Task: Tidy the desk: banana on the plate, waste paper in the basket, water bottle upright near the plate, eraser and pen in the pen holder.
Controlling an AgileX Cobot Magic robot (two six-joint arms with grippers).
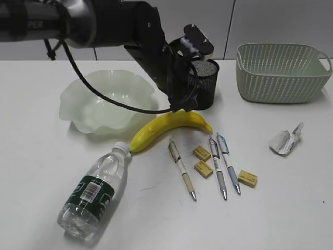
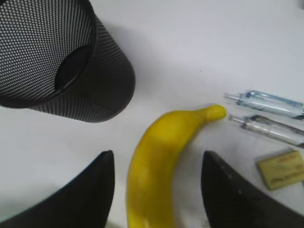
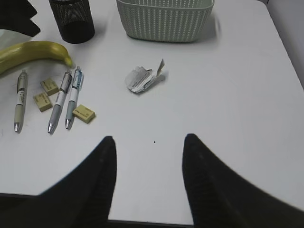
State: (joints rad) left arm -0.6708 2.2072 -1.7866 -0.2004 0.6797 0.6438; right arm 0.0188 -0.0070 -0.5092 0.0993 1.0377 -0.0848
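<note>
The yellow banana [image 1: 171, 127] lies on the white desk [image 1: 291, 208] between the pale-green ruffled plate [image 1: 73, 104] and the black mesh pen holder [image 1: 207, 86]. My left gripper [image 1: 183, 105] is open and low over the banana's right part. In the left wrist view its fingers [image 2: 157, 159] straddle the banana [image 2: 175, 133] without closing. The water bottle [image 1: 96, 190] lies on its side at the front left. Three pens [image 1: 182, 169] and three erasers [image 1: 203, 169] lie in the middle. The waste paper [image 1: 285, 140] lies on the right. My right gripper [image 3: 148, 142] is open and empty over bare desk.
The green woven-look basket [image 1: 281, 73] stands at the back right, empty as far as I can see. The pen holder [image 2: 57, 61] stands just behind the left gripper. The waste paper [image 3: 140, 80] lies in front of the basket [image 3: 164, 19].
</note>
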